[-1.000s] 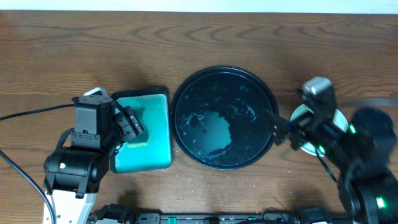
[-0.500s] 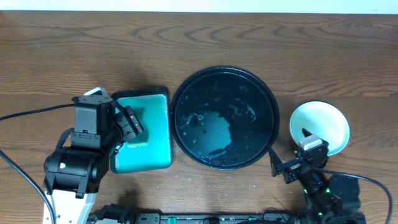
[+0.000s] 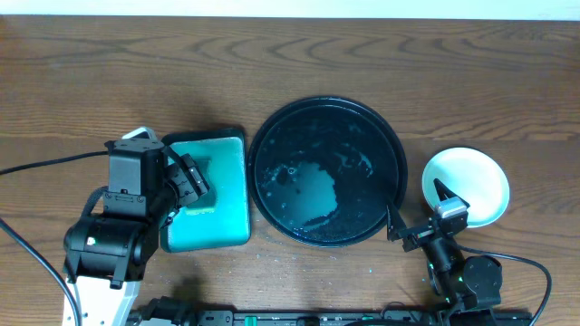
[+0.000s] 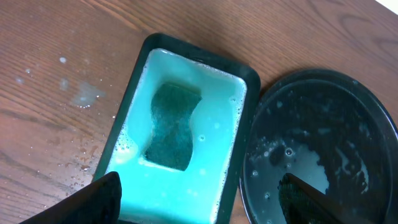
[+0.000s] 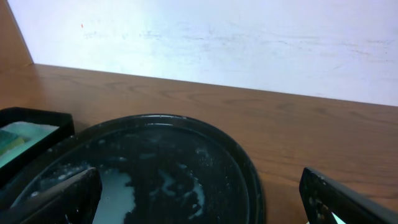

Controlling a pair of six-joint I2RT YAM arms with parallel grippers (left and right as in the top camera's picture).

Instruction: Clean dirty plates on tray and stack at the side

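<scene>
Overhead | we log plates, seemingly stacked, on worktop right of plateless tray | right hand nearest, just left of them, fingers wide | left hand wide too, well apart over green tray

Non-task items on the counter: wash tray, sponge, spills.

A wood-grain counter carries a rectangular green tray with a black rim, left of centre, its long side running front to back. The tray holds pale, milky turquoise liquid with foam along the near-left wall. A dark green sponge with waisted sides lies in the liquid, roughly central and lengthwise. Water droplets and a pale wet patch mark the bare wood just left of the tray. A thin black cable runs to the left arm above the counter at the far left. A white wall stands behind the rear edge.
</scene>
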